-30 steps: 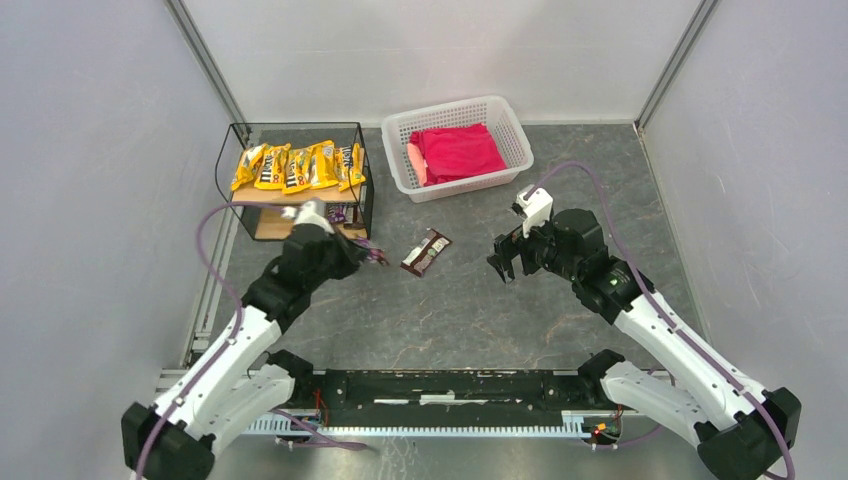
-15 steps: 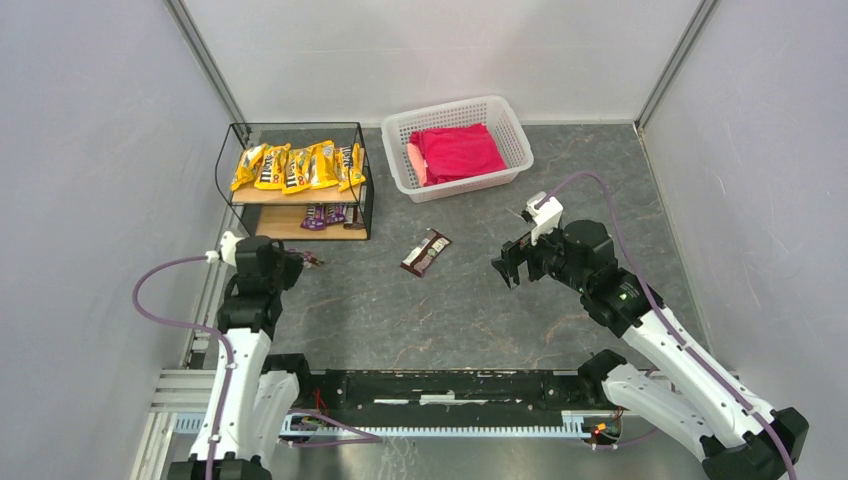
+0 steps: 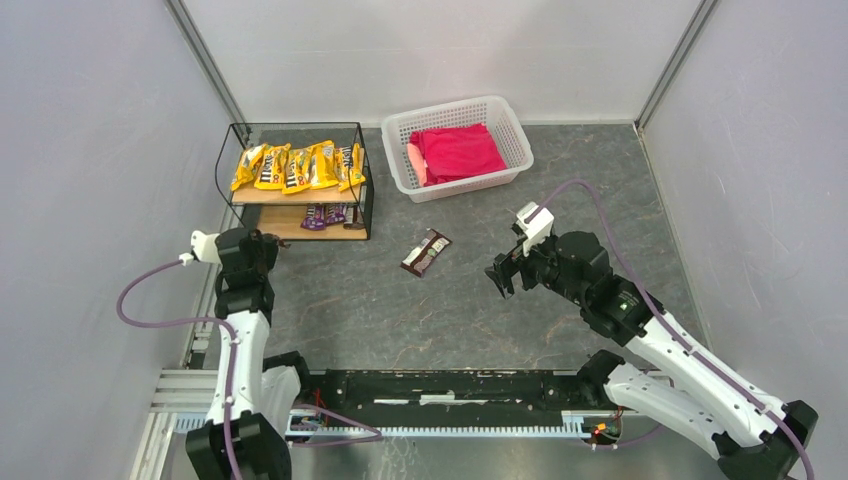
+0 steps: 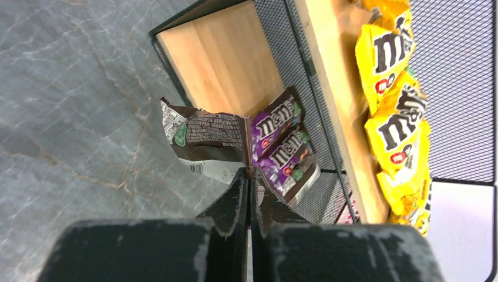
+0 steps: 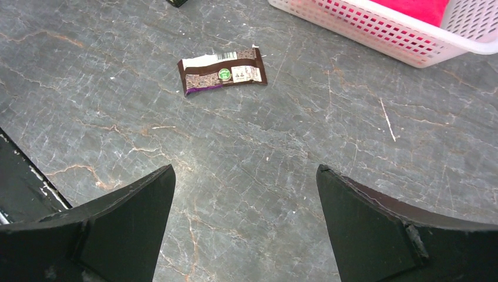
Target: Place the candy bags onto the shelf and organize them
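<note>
- The left tool (image 4: 249,173) is squeezed fully together on the edge of a crumpled packet (image 4: 202,138), whose brown back faces the wrist camera.
- Just ahead of that tool stands the shelf (image 4: 223,59), with the open front of its lower board nearest the tool.
- Two purple packets (image 4: 276,123) show over the lower tier right behind the held one. Whether they touch it cannot be told.
- A row of yellow packets (image 3: 297,166) lies on the upper board, farther from the left tool than the purple ones.
- The right tool (image 5: 244,170) hangs over the counter (image 5: 264,135), spread wide with nothing between its fingers.
- One brown packet (image 5: 222,71) lies flat on the counter ahead of the right tool and slightly to its left, apart from it.
- Farther ahead of the right tool is a white basket (image 5: 376,35) with a red cloth (image 3: 457,152) in it.
</note>
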{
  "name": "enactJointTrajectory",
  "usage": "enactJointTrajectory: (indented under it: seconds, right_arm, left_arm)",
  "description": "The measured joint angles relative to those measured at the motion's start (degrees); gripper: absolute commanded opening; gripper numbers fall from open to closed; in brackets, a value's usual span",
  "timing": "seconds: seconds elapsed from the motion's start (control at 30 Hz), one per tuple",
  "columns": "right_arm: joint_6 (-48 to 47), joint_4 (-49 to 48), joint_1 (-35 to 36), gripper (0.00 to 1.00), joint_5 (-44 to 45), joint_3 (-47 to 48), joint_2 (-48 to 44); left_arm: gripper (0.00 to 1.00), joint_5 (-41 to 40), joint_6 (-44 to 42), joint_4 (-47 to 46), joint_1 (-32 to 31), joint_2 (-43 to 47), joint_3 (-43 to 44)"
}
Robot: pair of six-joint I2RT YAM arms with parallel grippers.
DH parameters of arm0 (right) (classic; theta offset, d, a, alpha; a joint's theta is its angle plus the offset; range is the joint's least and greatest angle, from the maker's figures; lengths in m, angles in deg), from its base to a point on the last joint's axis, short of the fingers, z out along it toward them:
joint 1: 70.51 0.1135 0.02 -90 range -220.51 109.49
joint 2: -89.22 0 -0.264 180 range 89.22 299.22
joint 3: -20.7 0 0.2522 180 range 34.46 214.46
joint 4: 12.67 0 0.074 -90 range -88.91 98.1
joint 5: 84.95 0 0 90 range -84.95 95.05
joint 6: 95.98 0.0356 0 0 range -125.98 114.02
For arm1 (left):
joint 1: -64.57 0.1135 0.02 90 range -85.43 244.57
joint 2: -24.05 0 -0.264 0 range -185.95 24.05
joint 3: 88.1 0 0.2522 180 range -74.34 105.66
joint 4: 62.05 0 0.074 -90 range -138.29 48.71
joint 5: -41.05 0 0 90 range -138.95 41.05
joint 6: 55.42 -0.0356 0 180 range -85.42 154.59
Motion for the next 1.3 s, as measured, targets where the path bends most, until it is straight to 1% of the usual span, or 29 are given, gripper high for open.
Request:
enactJointTrajectory:
  seconds: [0.27, 0.53, 0.7, 0.9, 1.3]
  right_arm:
    - [-0.8, -0.1, 1.6, 0.98, 3.1, -0.1, -1.7]
    - [-1.0, 0.0, 2.1, 0.98, 4.0, -0.5, -1.8]
    - [-1.0, 0.0, 2.1, 0.98, 4.7, -0.5, -2.4]
    - [-1.0, 0.0, 2.1, 0.98, 5.0, -0.5, -3.0]
    - [-1.0, 0.2, 2.1, 0.98, 5.0, -0.5, -3.1]
  left_arm:
    - [0.02, 4.9, 3.7, -16.9, 0.9, -8.1, -4.7]
    - [0.02, 5.6, 4.5, -30.7, 0.9, -14.5, -8.5]
    - [0.02, 4.9, 4.5, -36.2, 0.9, -15.8, -10.8]
    - [0.02, 4.7, 4.5, -42.5, 0.9, -21.5, -11.0]
    - [0.03, 5.0, 4.5, -49.3, 1.0, -31.7, -9.3]
